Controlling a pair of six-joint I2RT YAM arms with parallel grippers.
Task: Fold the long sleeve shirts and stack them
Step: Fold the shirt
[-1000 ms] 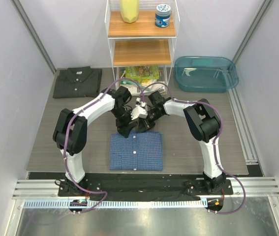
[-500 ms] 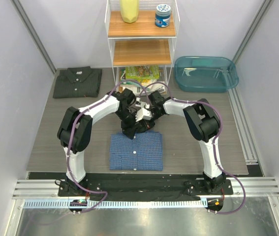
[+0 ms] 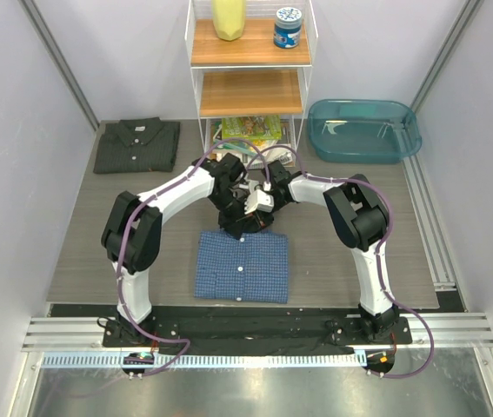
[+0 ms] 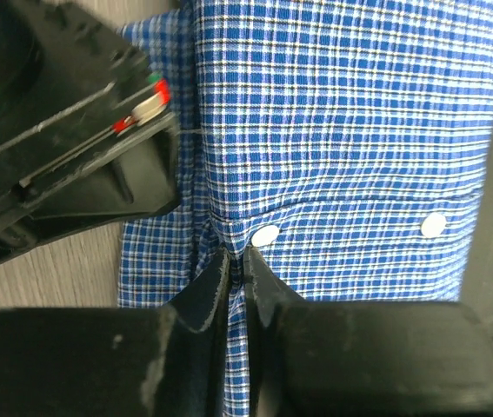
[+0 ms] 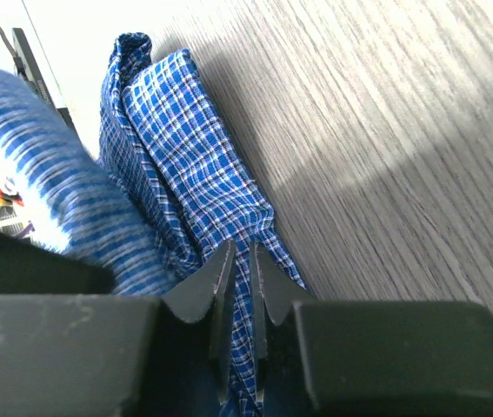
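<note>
The grey wood-grain table (image 3: 333,256) takes up most of the overhead view, and my two arms reach in from its near edge to meet over the middle. At the far edge stands a white wire shelf unit (image 3: 248,91) with wooden boards. To its right, a teal tub (image 3: 320,139) sits on the table.

The blue checked shirt (image 3: 242,269) lies folded into a rectangle in front of my bases, button placket facing up. The charcoal shirt (image 3: 136,145) lies folded in the far left corner, collar up, well apart from the blue one.

On the bottom shelf there is a colourful printed packet (image 3: 250,132); its print is too small for me to read. The top board holds a yellow container (image 3: 229,17) and a jar (image 3: 287,28) with a patterned blue lid. I can make out no lettering on either.

My left gripper (image 4: 239,261) is pinched tight on a fold of the blue checked shirt (image 4: 350,130), right beside a white button (image 4: 265,234); a second button (image 4: 434,225) lies further along the placket. My right gripper (image 5: 240,261) is likewise clamped on a gathered edge of the same shirt (image 5: 185,148), where it lies on the table. Both grips are at the shirt's far end, just beside each other.
</note>
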